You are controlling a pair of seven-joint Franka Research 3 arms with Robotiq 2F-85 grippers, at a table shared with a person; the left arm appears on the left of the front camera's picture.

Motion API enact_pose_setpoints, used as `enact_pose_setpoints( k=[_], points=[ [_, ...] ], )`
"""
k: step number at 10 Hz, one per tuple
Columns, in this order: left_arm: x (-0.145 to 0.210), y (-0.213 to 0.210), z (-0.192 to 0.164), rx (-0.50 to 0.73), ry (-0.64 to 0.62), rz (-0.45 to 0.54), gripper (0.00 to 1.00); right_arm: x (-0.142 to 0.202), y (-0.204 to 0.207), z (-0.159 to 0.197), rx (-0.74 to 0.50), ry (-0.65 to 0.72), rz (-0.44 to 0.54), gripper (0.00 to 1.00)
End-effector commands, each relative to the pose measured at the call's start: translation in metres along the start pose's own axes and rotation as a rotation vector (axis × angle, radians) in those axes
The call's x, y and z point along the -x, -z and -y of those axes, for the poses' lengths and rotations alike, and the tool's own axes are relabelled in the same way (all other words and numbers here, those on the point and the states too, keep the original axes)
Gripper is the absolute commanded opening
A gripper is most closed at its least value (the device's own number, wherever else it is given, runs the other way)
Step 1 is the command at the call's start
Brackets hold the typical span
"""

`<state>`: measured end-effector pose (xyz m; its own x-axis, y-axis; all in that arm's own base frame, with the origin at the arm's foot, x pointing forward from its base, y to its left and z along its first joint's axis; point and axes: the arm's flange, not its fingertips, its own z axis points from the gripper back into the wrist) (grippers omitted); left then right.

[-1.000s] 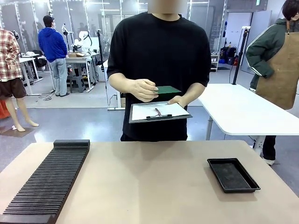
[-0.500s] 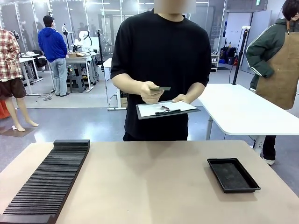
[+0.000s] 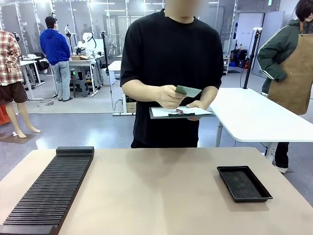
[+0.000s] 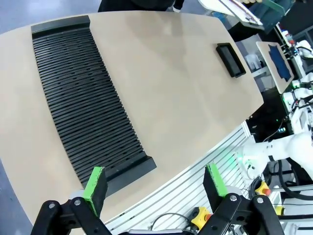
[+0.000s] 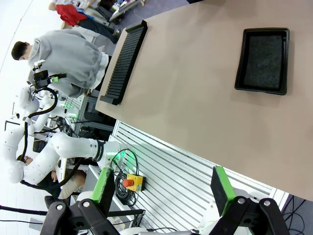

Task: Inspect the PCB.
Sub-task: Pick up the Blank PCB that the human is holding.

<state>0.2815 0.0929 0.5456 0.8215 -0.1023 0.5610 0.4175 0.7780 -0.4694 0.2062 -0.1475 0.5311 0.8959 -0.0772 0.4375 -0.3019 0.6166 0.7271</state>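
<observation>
The PCB [image 3: 189,91] is tilting up in the person's hand [image 3: 168,97] above the clipboard [image 3: 181,112], having been edge-on a moment ago; the inspection is probably getting under way. The left pincer [image 4: 154,182] and right pincer [image 5: 162,188] are hanging wide open, holding nothing.

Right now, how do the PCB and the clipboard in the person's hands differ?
The PCB is green and small; the clipboard is grey, larger, and carries white paper. The PCB is tilted and raised; the clipboard sits nearly level just below it. Both are thin, flat and held off the table.
</observation>
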Motion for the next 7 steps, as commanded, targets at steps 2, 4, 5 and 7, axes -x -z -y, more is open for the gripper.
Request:
enact_pose_setpoints(
  k=[2,4,5,7],
  points=[
    [-0.0025,-0.0026,0.0003,-0.026,-0.014,-0.007,1.00,-0.0003,-0.0017,-0.0014,-0.014,-0.018,0.002,1.00],
    [-0.0025,-0.0026,0.0003,-0.026,-0.014,-0.007,1.00,-0.0003,-0.0017,-0.0014,-0.014,-0.018,0.002,1.00],
    [-0.0025,-0.0026,0.0003,-0.026,-0.014,-0.007,1.00,-0.0003,-0.0017,-0.0014,-0.014,-0.018,0.002,1.00],
    [-0.0025,-0.0026,0.0003,-0.026,-0.014,-0.007,1.00,-0.0003,-0.0017,-0.0014,-0.014,-0.018,0.002,1.00]
  ],
)
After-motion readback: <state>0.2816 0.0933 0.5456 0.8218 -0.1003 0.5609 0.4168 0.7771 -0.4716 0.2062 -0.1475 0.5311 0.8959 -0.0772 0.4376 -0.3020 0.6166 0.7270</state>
